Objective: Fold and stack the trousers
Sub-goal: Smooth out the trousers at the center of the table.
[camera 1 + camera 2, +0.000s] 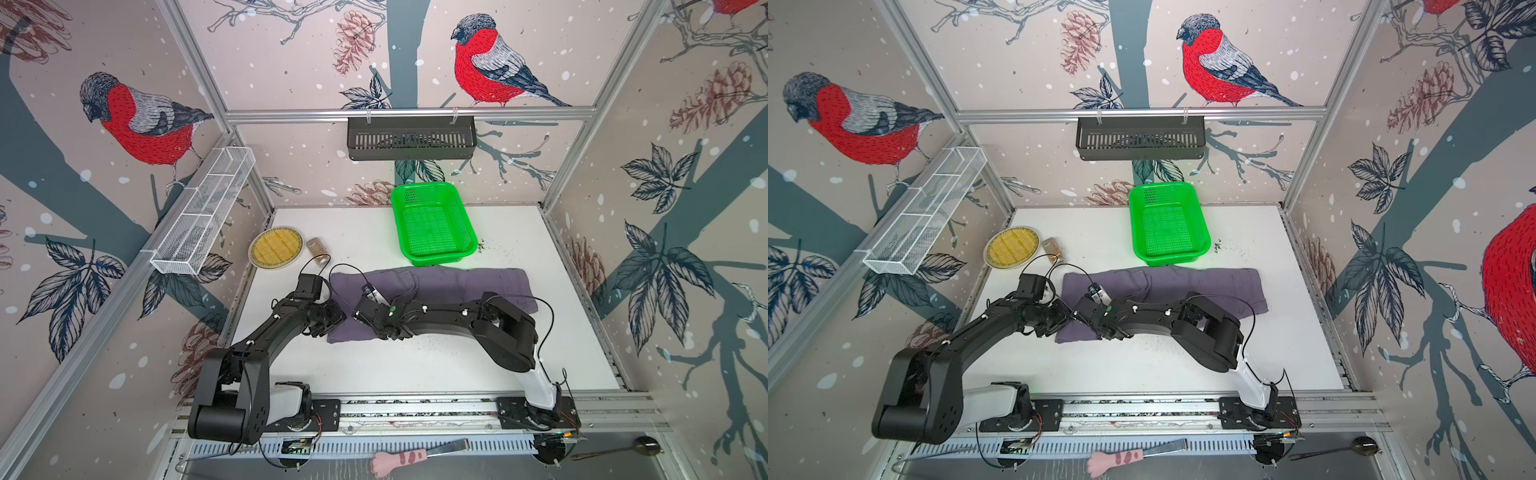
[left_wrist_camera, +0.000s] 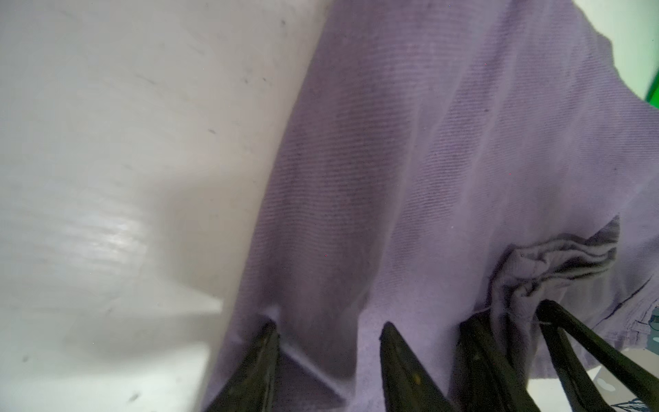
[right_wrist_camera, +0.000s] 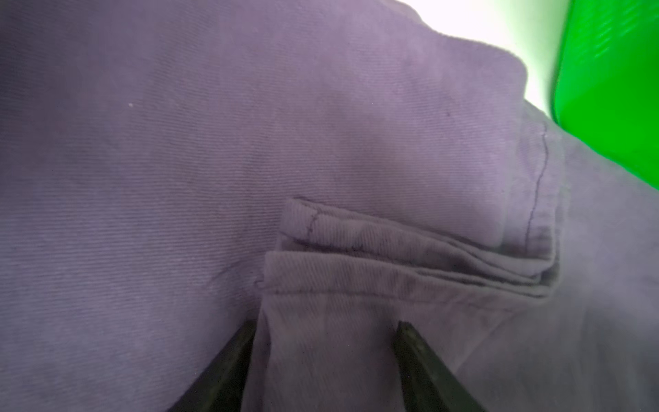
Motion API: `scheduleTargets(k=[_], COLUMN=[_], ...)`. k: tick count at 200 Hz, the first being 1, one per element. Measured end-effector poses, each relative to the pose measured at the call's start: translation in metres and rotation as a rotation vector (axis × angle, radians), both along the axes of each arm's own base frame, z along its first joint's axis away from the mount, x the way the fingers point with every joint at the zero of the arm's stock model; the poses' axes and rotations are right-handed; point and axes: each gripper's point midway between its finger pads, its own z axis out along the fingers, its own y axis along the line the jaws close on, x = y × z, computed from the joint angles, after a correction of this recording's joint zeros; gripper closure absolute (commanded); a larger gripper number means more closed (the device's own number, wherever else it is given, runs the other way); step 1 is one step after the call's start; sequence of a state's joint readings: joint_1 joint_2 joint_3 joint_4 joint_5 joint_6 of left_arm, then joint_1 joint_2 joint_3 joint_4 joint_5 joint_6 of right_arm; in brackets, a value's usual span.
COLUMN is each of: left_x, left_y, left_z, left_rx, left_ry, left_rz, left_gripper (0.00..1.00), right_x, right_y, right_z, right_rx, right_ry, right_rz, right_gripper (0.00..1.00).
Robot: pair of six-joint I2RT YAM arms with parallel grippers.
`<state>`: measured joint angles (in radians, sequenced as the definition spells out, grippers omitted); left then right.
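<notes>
Finds the trousers (image 1: 457,282) stretched left-to-right before the green basket (image 1: 398,224). Straddles their near left corner with the left gripper (image 2: 328,326), jaws apart; brackets a fold just beside with the right gripper (image 3: 327,324), grip unclear.

Trousers (image 1: 453,284) of dusty purple-grey twill lay folded into a long band across the middle of the white table (image 1: 415,374), just in front of a green basket (image 1: 440,258), as seen in both top views. The left part, doubled over itself, reached nearer the table's front edge than the narrower right end. The wrist views showed fine diagonal ribbing, a dark stitched seam and stacked hem edges layered on the flat cloth. One strip of hem ran between the fingers of the right gripper (image 3: 326,323).
</notes>
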<state>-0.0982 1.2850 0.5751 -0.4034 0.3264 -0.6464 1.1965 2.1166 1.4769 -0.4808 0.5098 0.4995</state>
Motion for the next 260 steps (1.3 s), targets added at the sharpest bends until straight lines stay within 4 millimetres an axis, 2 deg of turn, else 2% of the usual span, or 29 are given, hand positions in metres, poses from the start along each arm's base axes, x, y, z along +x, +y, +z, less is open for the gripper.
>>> scheduleTargets(k=[24, 42, 58, 100, 122, 144, 158, 186, 219, 232, 260], left_x=[0.0, 0.0, 0.001, 0.003, 0.004, 0.004, 0.006, 0.008, 0.01, 0.01, 0.01], left_y=[0.0, -0.001, -0.001, -0.002, -0.002, -0.002, -0.001, -0.002, -0.002, -0.002, -0.002], left_z=[-0.001, -0.002, -0.003, -0.003, -0.003, -0.001, 0.0, 0.005, 0.014, 0.014, 0.015], left_rx=[-0.003, -0.004, -0.008, -0.008, -0.007, -0.001, 0.004, 0.005, 0.004, 0.004, 0.003], left_ry=[0.002, 0.004, 0.005, 0.003, 0.005, 0.007, 0.003, -0.016, -0.041, -0.042, -0.043], left_rz=[-0.001, -0.006, -0.008, -0.018, -0.023, -0.03, -0.036, -0.043, -0.046, -0.047, -0.048], left_gripper=[0.54, 0.54, 0.54, 0.55, 0.55, 0.55, 0.55, 0.55, 0.55, 0.55, 0.55], right_x=[0.004, 0.012, 0.015, -0.001, -0.013, -0.026, -0.027, -0.013, 0.004, 0.009, 0.009], right_y=[-0.014, -0.03, -0.047, -0.088, -0.102, -0.107, -0.112, -0.114, -0.095, -0.09, -0.091], right_z=[0.012, 0.025, 0.029, 0.028, 0.029, 0.029, 0.03, 0.037, 0.049, 0.045, 0.025], right_rx=[0.005, 0.033, 0.043, 0.093, 0.175, 0.274, 0.327, 0.422, 0.538, 0.552, 0.523], right_ry=[-0.015, -0.029, -0.028, 0.041, 0.107, 0.195, 0.235, 0.266, 0.298, 0.31, 0.353], right_rz=[-0.04, -0.093, -0.136, -0.212, -0.244, -0.252, -0.274, -0.303, -0.287, -0.281, -0.293], right_gripper=[0.49, 0.5, 0.5, 0.49, 0.46, 0.46, 0.46, 0.43, 0.42, 0.42, 0.42])
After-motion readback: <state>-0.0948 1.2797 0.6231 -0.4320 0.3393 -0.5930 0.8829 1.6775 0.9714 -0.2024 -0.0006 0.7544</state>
